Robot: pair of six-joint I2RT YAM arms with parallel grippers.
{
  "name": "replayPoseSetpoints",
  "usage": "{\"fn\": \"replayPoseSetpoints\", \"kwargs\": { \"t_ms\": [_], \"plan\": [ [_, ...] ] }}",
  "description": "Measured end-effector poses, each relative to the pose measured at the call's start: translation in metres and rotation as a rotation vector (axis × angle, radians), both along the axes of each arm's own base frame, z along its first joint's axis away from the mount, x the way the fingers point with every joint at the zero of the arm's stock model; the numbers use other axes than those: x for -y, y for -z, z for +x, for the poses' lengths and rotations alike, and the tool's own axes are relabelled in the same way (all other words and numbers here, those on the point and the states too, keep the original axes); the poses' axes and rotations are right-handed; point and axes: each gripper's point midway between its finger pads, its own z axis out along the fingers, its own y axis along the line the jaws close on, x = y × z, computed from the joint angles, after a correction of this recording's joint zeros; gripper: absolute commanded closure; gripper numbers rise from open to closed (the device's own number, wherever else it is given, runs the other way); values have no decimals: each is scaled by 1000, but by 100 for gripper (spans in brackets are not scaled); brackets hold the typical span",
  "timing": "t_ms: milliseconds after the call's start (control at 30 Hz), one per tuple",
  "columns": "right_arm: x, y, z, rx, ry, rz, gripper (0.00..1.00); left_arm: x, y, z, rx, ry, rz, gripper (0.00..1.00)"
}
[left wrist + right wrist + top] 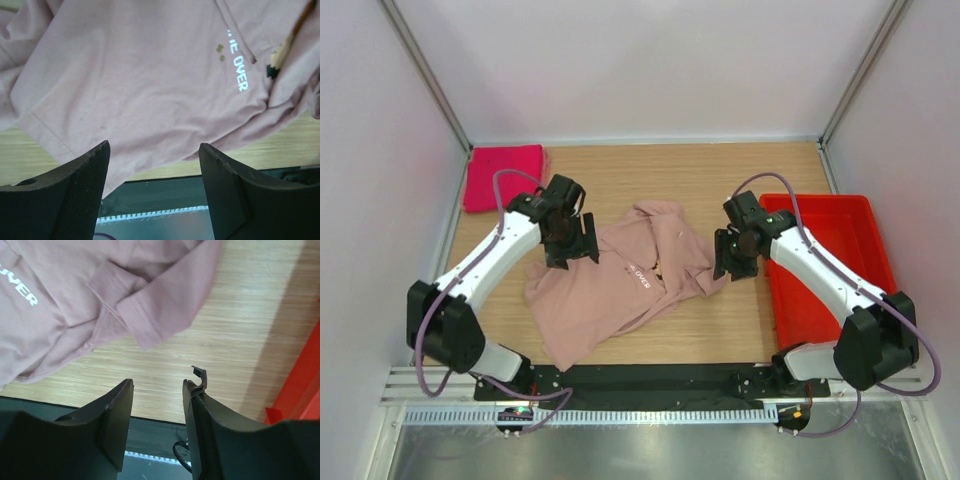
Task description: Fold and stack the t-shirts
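The pale pink shirt (620, 285) lies crumpled and unfolded in the middle of the table (740, 170), one part spreading toward the near left and a bunched part toward the far right. The magenta shirt (503, 176) sits as a neat folded block in the far left corner, well apart from the pale one. A red bin (850, 240) stands on the right side of the table. The left gripper (568, 243) hangs over the pale shirt's far left part. Its jaws are spread wide with nothing between them, and in its wrist view the fingers (85, 185) frame the shirt's hem and the table's near edge. White lettering (239, 75) and small brown marks (220, 50) show on the cloth there. The right gripper (735, 255) is just beside the shirt's right edge, between the shirt and the bin. Its jaws stand at a narrower gap and hold nothing. In its wrist view, bare wood lies between the fingers (117, 415), with a folded sleeve (150, 315) farther out.
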Motion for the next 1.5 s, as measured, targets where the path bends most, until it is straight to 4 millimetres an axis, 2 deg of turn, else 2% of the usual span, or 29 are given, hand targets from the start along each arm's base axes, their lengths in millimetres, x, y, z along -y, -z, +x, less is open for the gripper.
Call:
{"fn": "replayPoseSetpoints", "kwargs": {
  "t_ms": [100, 200, 233, 267, 400, 433, 567, 833, 933, 1067, 1200, 1400, 1500],
  "plan": [
    [-12, -2, 14, -7, -8, 28, 48, -2, 25, 9, -72, -8, 9, 35],
    [-31, -3, 39, -8, -26, 64, 48, -3, 62, 13, -174, -24, 5, 45],
    [-36, 0, 46, -9, -33, 71, 48, -3, 74, 12, -213, -29, 4, 51],
    [-43, 3, 53, -13, -44, 75, 48, -4, 86, 12, -251, -35, 3, 53],
    [-61, 24, 72, -57, -84, 58, 47, -9, 125, 11, -385, -69, -13, 57],
    [-64, 29, 75, -67, -90, 54, 47, -9, 128, 10, -423, -84, -28, 57],
    [-68, 39, 80, -90, -99, 42, 48, -16, 128, 25, -461, -136, -74, 59],
    [-73, 39, 77, -103, -116, 52, 50, -41, 126, 84, -459, -232, -135, 59],
    [-82, 40, 68, -110, -152, 52, 50, -49, 122, 117, -378, -213, -127, 51],
    [-100, 46, 51, -123, -220, 35, 48, -51, 112, 140, -274, -173, -105, 42],
    [-105, 54, 38, -141, -248, 15, 48, -44, 91, 130, -202, -130, -91, 39],
    [-88, 73, 22, -193, -240, -36, 53, -28, 20, 82, -57, -75, -117, 40],
    [-77, 83, 12, -212, -240, -67, 65, -25, -1, 53, -7, -63, -134, 41]
  ]
}}
